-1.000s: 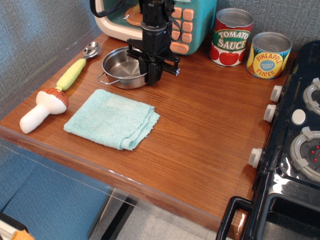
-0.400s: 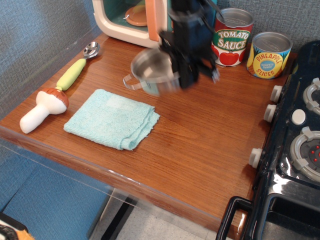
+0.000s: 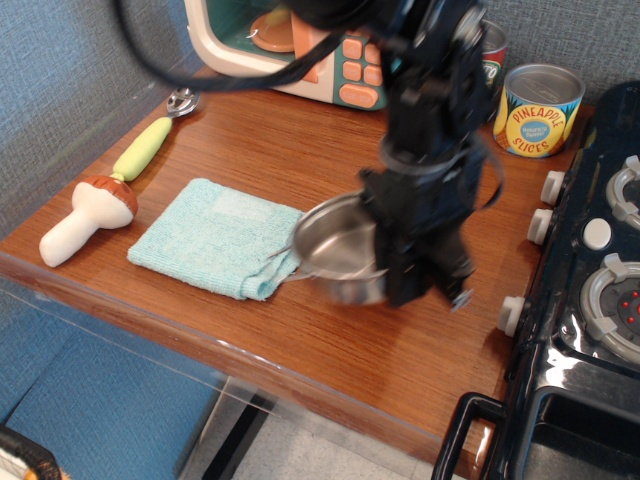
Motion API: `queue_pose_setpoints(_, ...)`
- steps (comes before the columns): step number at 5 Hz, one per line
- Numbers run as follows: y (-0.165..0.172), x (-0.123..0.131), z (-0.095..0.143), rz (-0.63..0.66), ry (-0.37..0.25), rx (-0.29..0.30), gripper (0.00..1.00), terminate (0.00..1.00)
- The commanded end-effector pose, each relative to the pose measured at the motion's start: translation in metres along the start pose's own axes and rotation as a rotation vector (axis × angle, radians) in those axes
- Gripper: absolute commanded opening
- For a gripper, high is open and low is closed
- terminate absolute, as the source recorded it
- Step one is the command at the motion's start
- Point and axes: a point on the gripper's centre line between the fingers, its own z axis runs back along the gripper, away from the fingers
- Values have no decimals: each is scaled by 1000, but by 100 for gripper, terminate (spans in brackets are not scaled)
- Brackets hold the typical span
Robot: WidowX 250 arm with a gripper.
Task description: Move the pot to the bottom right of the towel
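The pot hangs tilted just above the table, its right rim caught in the gripper, whose jaws look clamped on that edge, though blur keeps the contact itself from being clear. The pot's left side and its wire handle overlap the towel's near right corner, or sit just over it; which of the two cannot be told. The pot appears off the wood, since its base shows at a slant with a shadow beneath.

Judged from this, the carrying part of the task is mostly done: the pot is already at the towel's near right corner, which is roughly where it belongs. What is left seems to be levelling it, setting it down on the bare table just clear of the cloth, and letting go.

Farther off, a toy mushroom and a spoon lie left of the towel. A toy microwave stands at the far edge, and a pineapple can at the far right. The stove is on the right.
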Motion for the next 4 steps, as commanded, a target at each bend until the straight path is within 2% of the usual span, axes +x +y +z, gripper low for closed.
queue_pose_setpoints(1,-1,-23,1,27,24,33,0,0)
queue_pose_setpoints(2,1,-24,3,24,31,23,100,0)
queue_pose_setpoints(3,-4,-22,14,13,-4,2,100,0)
queue_pose_setpoints(4,-10,-20,49,52,-90,-26,100,0)
